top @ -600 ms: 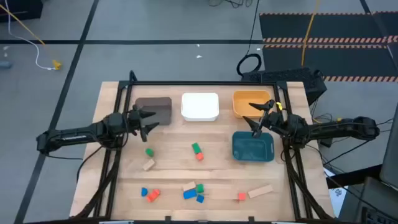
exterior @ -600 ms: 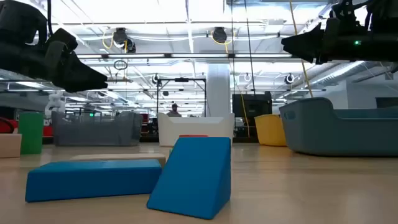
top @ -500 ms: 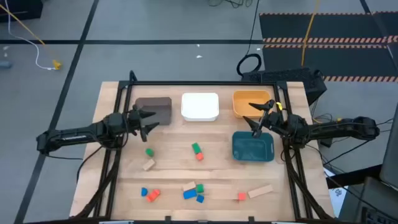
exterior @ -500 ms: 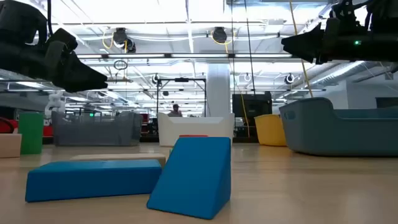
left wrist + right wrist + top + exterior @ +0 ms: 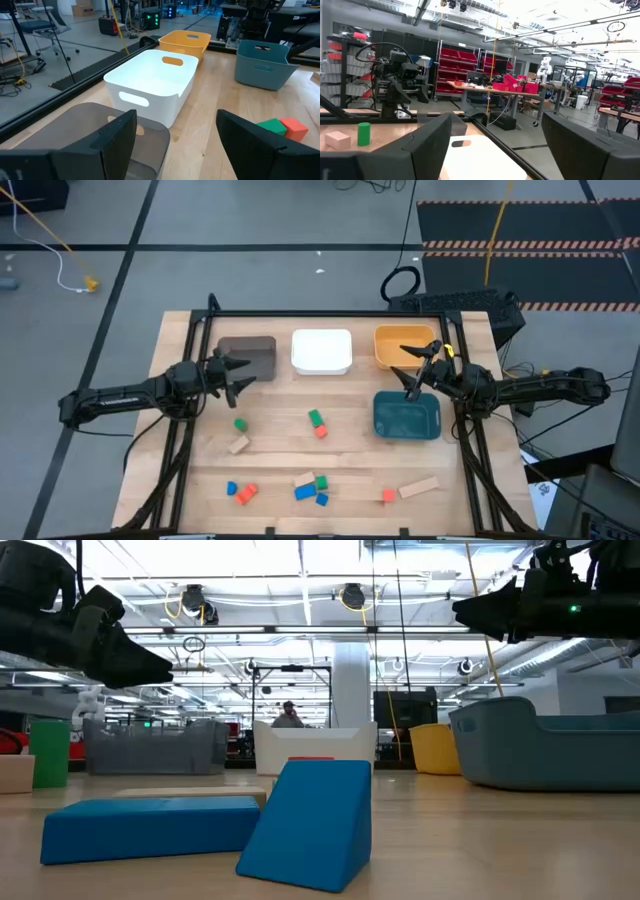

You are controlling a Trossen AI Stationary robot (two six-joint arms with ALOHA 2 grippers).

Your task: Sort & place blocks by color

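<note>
Your left gripper [image 5: 243,372] hung released and empty beside the brown bin [image 5: 248,354]; your right gripper [image 5: 411,372], also spread wide, hovered between the orange bin [image 5: 385,346] and teal bin [image 5: 406,418]. The blocks [image 5: 310,486] lay scattered across the near table [image 5: 280,430].

A: Anything different on the table since a moment ago?
B: Not that I can see; the only shift is in the room behind it, in the low view

A: What shifted there?
B: The person [image 5: 288,716] standing far back behind the white bin [image 5: 315,748] has moved slightly to the right, and the head looks a little higher than before
</note>
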